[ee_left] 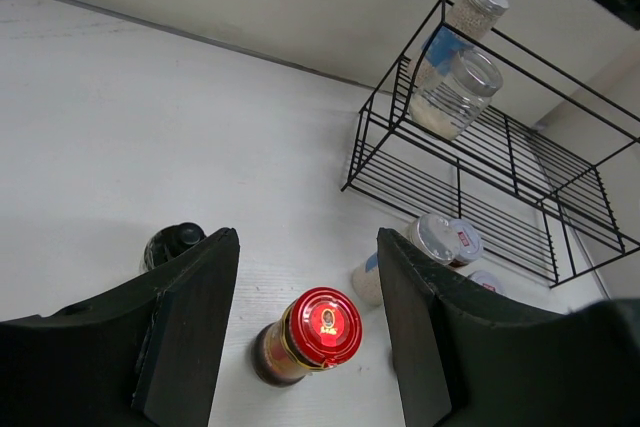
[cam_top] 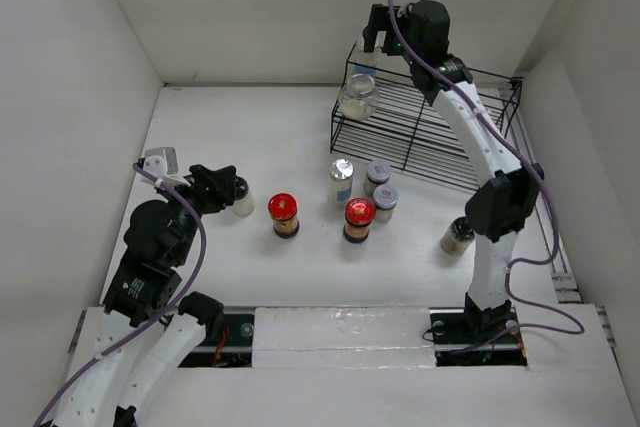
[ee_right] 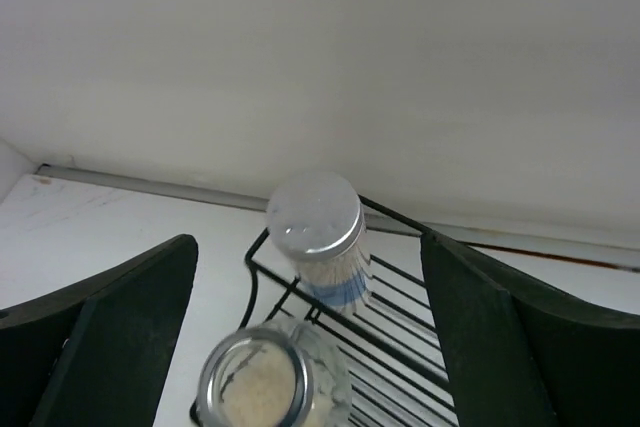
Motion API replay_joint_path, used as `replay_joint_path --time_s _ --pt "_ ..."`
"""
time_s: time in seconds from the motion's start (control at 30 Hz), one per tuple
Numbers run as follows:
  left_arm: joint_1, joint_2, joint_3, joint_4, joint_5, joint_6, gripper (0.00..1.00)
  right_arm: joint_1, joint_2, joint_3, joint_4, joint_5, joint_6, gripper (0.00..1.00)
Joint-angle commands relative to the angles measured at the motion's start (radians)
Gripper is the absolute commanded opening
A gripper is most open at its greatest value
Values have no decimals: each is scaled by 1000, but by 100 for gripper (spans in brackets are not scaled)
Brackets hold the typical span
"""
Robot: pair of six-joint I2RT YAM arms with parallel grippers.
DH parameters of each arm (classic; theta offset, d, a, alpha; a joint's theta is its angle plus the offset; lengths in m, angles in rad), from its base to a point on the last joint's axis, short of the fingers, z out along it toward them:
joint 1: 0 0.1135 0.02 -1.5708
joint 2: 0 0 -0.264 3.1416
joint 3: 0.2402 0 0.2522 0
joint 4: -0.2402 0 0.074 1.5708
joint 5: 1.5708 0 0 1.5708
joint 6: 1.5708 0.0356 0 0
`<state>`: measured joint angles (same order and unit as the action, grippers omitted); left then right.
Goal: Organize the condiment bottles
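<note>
Right gripper (cam_top: 374, 45) spread over silver-lidded jar (ee_right: 318, 227), far-left corner of wire rack (cam_top: 440, 137), likely tucked to save room | left gripper (cam_top: 228, 190) parted, left of rack, framing red-lidded jar (ee_left: 318, 332)

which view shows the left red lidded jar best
The left wrist view: the red-lidded jar is close and large, with its lid label and dark contents visible. The top view shows the jar whole but small. The right wrist view misses it.

Plain white walls (cam_top: 250, 7) — enclosing a white table (cam_top: 250, 137).
</note>
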<state>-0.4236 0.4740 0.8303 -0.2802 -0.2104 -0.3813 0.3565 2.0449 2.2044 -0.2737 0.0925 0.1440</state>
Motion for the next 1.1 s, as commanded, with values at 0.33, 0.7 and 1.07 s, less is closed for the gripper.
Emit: replay_joint_path --time_s 0.33,0.7,1.07 --pt "5 5 1 29 -43 -5 53 439 -698 -956 428 -11 0 12" --pt "5 -5 1 16 -43 -14 56 684 -618 -1042 257 295 -47 95" --pt "5 -14 1 16 -52 -14 57 481 -517 -991 140 299 39 96"
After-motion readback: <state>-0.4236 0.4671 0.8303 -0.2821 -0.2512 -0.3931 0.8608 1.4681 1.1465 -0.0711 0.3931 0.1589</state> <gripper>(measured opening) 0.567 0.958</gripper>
